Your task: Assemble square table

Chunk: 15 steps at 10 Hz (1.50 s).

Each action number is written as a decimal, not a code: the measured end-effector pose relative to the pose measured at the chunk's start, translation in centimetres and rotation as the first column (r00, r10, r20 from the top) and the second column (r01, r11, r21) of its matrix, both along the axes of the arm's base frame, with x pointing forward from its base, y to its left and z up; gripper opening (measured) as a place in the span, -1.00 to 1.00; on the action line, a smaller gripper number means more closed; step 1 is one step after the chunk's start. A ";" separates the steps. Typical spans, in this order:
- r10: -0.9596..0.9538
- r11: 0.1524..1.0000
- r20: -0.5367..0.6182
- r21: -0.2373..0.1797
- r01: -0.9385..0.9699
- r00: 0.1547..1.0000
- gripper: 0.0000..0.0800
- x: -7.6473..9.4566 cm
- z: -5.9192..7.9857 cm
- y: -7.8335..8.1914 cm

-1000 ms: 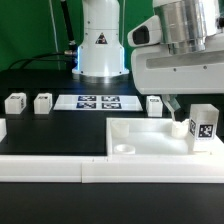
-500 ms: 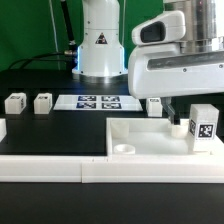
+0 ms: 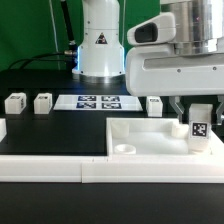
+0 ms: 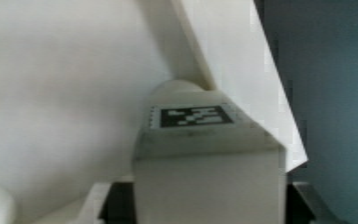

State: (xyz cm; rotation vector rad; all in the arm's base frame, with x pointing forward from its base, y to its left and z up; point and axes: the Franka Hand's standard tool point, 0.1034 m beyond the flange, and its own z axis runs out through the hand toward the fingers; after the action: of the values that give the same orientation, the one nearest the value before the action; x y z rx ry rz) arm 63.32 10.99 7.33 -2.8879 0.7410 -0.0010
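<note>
On the exterior view's left the black table (image 3: 55, 132) lies open between the near border wall (image 3: 50, 165) and the far marker board (image 3: 95, 101). On the right the slab (image 3: 145, 138) is bare inside (its rim is raised), but its near right corner is blocked by an upright leg (image 3: 201, 128) with the gripper (image 3: 197, 112) over it

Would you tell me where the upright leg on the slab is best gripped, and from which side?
The leg stands upright with its foot in a corner of the slab, beside the raised rim, so only its top is free. Probably best to take its upper half from straight above, pinching two opposite flat sides.
</note>
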 end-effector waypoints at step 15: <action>-0.301 0.954 -0.010 -0.026 0.300 0.954 0.62 -0.8 -0.5 2.1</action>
State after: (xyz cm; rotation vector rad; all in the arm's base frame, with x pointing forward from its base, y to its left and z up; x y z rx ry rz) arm 62.51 13.04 6.79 -2.7683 1.1830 -0.0265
